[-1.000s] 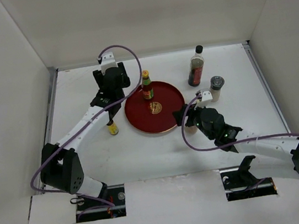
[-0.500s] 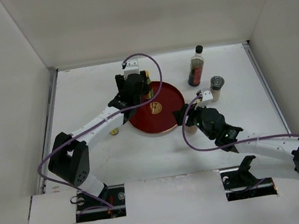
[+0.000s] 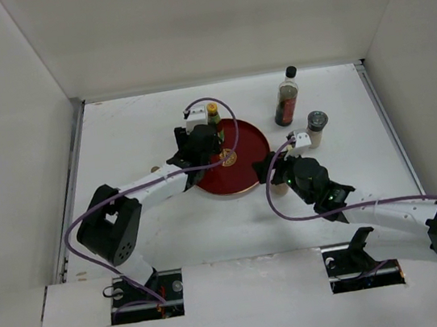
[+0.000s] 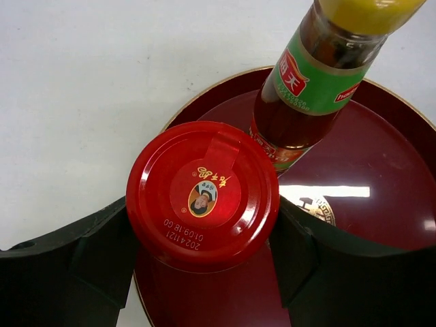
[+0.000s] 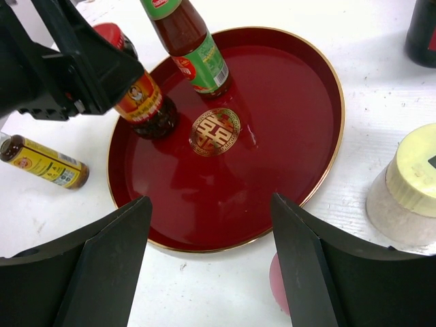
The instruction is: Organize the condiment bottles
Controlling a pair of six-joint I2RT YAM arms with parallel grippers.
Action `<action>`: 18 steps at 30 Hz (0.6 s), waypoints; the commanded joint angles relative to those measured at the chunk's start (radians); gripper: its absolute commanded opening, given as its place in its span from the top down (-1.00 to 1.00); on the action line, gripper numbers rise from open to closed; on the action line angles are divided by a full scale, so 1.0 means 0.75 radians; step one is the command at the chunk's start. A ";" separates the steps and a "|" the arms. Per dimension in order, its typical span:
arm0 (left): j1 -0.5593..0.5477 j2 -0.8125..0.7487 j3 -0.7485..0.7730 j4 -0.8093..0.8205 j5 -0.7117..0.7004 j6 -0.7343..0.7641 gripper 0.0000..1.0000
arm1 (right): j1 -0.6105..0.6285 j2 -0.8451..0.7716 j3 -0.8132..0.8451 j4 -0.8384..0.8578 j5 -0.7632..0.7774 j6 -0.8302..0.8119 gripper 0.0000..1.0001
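Note:
My left gripper [image 3: 202, 143] is shut on a red-lidded jar [image 4: 203, 195], with a finger on each side of it. The jar [image 5: 139, 102] stands upright at the left inside the round red tray [image 3: 256, 166]. A green-labelled, yellow-capped bottle [image 4: 310, 82] stands in the tray just behind it and also shows in the top view [image 3: 214, 123]. My right gripper [image 5: 211, 272] is open and empty over the tray's near right rim. A pink-topped shaker [image 5: 279, 279] peeks out under its right finger.
A tall dark-sauce bottle [image 3: 287, 98] and a grey-topped shaker [image 3: 317, 128] stand right of the tray. A pale-topped cream shaker [image 5: 409, 184] stands by my right gripper. A small yellow-labelled bottle [image 5: 44, 162] lies on the table left of the tray. White walls enclose the table.
My left gripper has swung right, from the table left of the tray to over the tray's left part, beside the green-labelled bottle. The right arm has not moved.

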 commanded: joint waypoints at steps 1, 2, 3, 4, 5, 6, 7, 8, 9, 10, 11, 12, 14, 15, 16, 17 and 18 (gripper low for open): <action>-0.004 -0.040 0.008 0.287 -0.021 -0.028 0.36 | -0.005 0.001 0.018 0.092 0.000 0.005 -0.53; -0.008 -0.034 0.002 0.296 -0.017 -0.028 0.35 | -0.005 0.005 0.018 0.092 0.000 0.007 -0.53; -0.010 -0.030 -0.002 0.298 -0.017 -0.030 0.35 | -0.005 0.009 0.020 0.092 0.000 0.005 -0.53; -0.010 -0.026 -0.009 0.300 -0.017 -0.032 0.33 | -0.005 0.009 0.020 0.090 0.000 0.005 -0.53; -0.010 -0.024 -0.011 0.300 -0.017 -0.040 0.31 | -0.005 0.009 0.022 0.090 0.000 0.005 -0.53; -0.012 -0.022 -0.019 0.304 -0.017 -0.047 0.26 | -0.005 0.009 0.020 0.092 0.000 0.005 -0.53; -0.012 -0.024 -0.023 0.304 -0.021 -0.051 0.19 | -0.005 0.009 0.020 0.092 0.000 0.005 -0.53; -0.014 -0.028 -0.027 0.306 -0.027 -0.053 0.10 | -0.005 0.009 0.020 0.092 -0.002 0.005 -0.53; -0.014 -0.032 -0.033 0.308 -0.032 -0.053 0.00 | -0.005 0.009 0.020 0.090 -0.004 0.005 -0.53; -0.014 -0.038 -0.037 0.314 -0.034 -0.053 -0.14 | -0.005 0.007 0.020 0.086 -0.002 0.005 -0.54; -0.014 -0.044 -0.039 0.316 -0.034 -0.051 -0.25 | -0.005 0.005 0.022 0.086 0.000 0.005 -0.55; -0.014 -0.059 -0.039 0.314 -0.040 -0.049 -0.37 | -0.005 0.005 0.020 0.090 0.000 0.005 -0.55; -0.018 -0.106 -0.049 0.316 -0.054 -0.041 -0.49 | -0.005 0.003 0.020 0.086 -0.002 0.005 -0.55; -0.022 -0.138 -0.058 0.318 -0.056 -0.038 -0.53 | -0.005 -0.003 0.020 0.084 0.000 0.003 -0.55; -0.024 -0.171 -0.066 0.320 -0.060 -0.036 -0.57 | -0.005 -0.011 0.020 0.084 0.000 0.003 -0.55; -0.024 -0.202 -0.070 0.320 -0.066 -0.036 -0.60 | -0.005 -0.016 0.016 0.090 0.000 0.003 -0.54; -0.026 -0.234 -0.074 0.320 -0.066 -0.030 -0.65 | -0.005 -0.018 0.014 0.092 0.000 0.003 -0.51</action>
